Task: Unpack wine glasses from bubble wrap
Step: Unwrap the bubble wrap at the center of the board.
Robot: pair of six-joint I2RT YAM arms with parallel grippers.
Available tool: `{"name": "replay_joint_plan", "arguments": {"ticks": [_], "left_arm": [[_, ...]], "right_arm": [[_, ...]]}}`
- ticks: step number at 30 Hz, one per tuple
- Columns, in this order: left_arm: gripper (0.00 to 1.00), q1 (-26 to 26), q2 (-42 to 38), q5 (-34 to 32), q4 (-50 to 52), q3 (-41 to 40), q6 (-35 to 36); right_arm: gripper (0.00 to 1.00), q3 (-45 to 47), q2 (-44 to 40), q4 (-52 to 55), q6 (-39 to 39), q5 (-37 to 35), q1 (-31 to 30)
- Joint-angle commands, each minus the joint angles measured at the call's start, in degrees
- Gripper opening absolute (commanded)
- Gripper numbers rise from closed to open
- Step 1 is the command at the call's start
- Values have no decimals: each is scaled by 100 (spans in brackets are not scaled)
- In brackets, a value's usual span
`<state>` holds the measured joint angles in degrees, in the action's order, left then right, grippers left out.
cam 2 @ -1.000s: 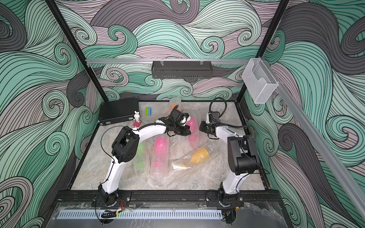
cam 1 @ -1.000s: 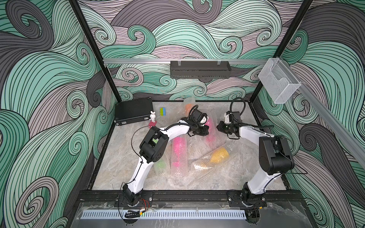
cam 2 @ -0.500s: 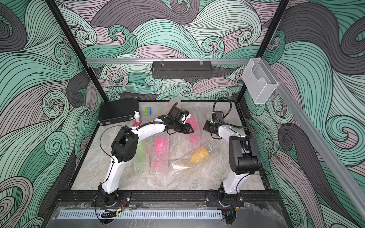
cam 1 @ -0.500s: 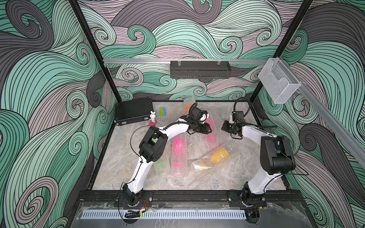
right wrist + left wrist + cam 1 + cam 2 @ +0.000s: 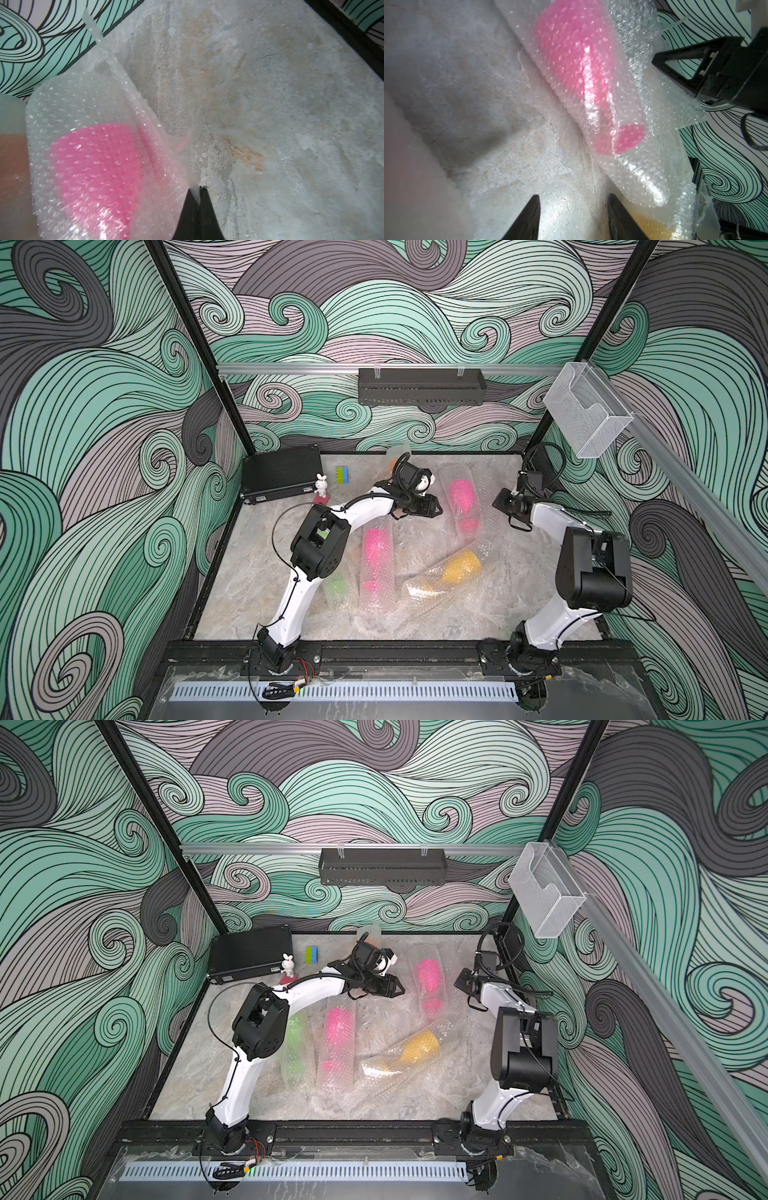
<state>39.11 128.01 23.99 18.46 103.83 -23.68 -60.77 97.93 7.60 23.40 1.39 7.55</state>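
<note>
Worktop (image 5: 249, 568): mottled grey, stone-look surface. A flat black case (image 5: 282, 475) lies in the far left corner. A white rabbit figure (image 5: 320, 484) stands upright just beside the case's right end, with a green-blue block (image 5: 343, 475) near it. A black perforated tray (image 5: 419, 387) hangs from the rear rail (image 5: 291, 369). A white mesh basket (image 5: 586, 416) is mounted high on the right side. The walls (image 5: 83, 414) carry a teal and grey wave pattern
</note>
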Motion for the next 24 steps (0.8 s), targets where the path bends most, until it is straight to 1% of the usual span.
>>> {"name": "replay_joint_plan", "arguments": {"ticks": [1,4,6,7,8,10,12,16,17,20,24], "left_arm": [[52,-70,-173,132,-9,313,-82],[52,-79,-187,175,-9,331,-122],[52,-81,-197,203,16,331,-144],[52,-88,-209,211,30,331,-142],[52,-88,-215,217,43,322,-154],[52,-97,-232,229,45,313,-163],[52,-105,-249,246,50,304,-179],[52,-106,-267,289,50,296,-219],[52,-114,-276,295,46,296,-237],[52,-114,-293,317,18,262,-281],[52,-114,-324,343,0,243,-321]], "right_arm": [[0,-3,-135,48,129,-239,91],[1,-26,-35,128,81,-314,149],[11,-68,-7,247,75,-294,208],[20,-47,-23,264,62,-304,215],[28,-19,-73,268,54,-321,217],[36,35,-177,316,43,-343,212],[40,59,-281,403,-1,-410,209],[41,66,-502,577,-112,-517,210],[43,75,-570,601,-119,-510,203],[44,134,-646,508,-99,-111,186],[44,142,-396,435,-34,337,99]]}}
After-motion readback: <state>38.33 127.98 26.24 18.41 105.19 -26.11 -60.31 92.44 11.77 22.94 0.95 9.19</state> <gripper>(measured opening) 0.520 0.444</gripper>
